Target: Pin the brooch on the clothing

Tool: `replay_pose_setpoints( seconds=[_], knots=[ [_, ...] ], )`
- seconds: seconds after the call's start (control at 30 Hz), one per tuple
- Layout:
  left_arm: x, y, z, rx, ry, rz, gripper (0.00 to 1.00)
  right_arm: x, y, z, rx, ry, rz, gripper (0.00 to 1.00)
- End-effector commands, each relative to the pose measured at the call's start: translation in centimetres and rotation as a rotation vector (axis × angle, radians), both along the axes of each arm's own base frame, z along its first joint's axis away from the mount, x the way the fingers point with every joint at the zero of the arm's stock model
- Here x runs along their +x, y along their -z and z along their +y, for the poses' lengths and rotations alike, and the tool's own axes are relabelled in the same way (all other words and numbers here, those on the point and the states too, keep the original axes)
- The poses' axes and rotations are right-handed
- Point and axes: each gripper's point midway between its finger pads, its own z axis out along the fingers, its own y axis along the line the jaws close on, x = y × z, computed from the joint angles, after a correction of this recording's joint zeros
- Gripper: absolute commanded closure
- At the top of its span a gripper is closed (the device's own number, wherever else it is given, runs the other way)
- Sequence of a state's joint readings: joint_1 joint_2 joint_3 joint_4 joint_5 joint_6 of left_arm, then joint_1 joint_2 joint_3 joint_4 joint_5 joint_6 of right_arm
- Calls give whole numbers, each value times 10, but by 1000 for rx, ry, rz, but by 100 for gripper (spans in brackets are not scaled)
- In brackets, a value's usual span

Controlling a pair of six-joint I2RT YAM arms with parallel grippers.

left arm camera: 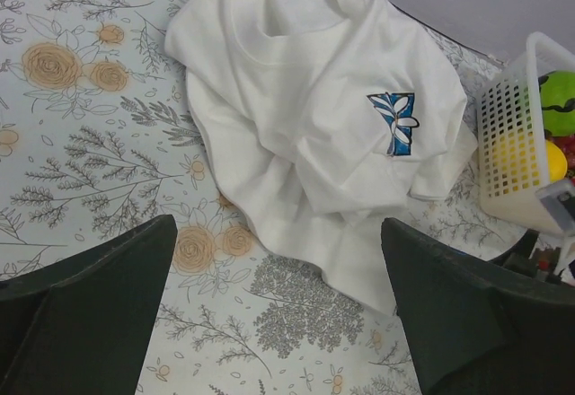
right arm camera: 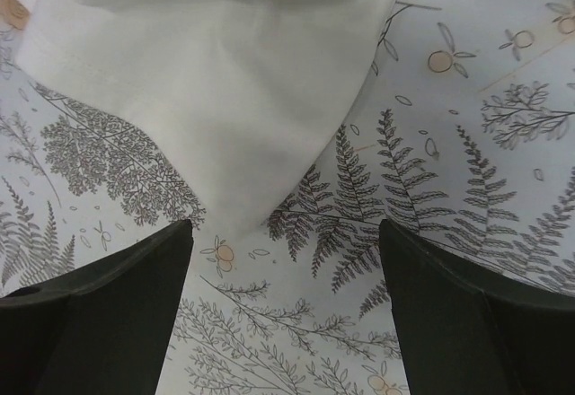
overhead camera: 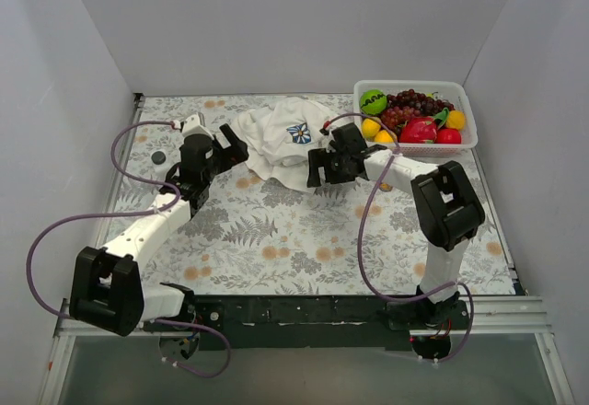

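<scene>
The white T-shirt lies crumpled at the back middle of the table, its blue-and-white flower print facing up. A whitish container with a black cap stands on the table to the left, apart from the shirt and behind my left arm. My left gripper is open and empty at the shirt's left edge; its view shows the shirt and print ahead of the open jaws. My right gripper is open and empty at the shirt's right front edge, with a shirt corner just ahead of its jaws.
A white plastic basket of toy fruit stands at the back right, close to my right arm; its side shows in the left wrist view. White walls enclose the table on three sides. The tablecloth has a floral pattern.
</scene>
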State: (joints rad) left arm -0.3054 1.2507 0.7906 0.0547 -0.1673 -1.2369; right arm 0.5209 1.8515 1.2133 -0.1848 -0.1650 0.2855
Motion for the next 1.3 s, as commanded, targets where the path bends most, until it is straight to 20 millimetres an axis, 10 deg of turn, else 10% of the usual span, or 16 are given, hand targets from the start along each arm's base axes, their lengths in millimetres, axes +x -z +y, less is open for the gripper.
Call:
replay_pose_setpoints(
  seconds=[0.0,0.2,0.57,0.8,0.9,1.0,1.17,1.27],
  knots=[
    [4,-7,-5,2,8,35,2,-14,16,11,-2,32,96,10],
    [5,-7,-6,-1,13,39,2,-17,24,30,97,42,143,29],
    [3,-17,-6,10,28,13,2,-23,87,16,-308,60,173,31],
    [6,-22,0,43,7,15,2,-24,90,4,-411,20,162,92],
    [8,-24,-1,57,17,18,2,-6,50,18,-360,-13,77,99],
    [9,-24,-3,66,30,25,2,24,-36,50,-211,-51,-90,99],
    [9,-17,-5,71,46,49,2,49,-246,83,143,-78,-476,99],
    [9,-11,-5,74,46,70,2,41,-324,60,228,1,-655,99]
  ],
)
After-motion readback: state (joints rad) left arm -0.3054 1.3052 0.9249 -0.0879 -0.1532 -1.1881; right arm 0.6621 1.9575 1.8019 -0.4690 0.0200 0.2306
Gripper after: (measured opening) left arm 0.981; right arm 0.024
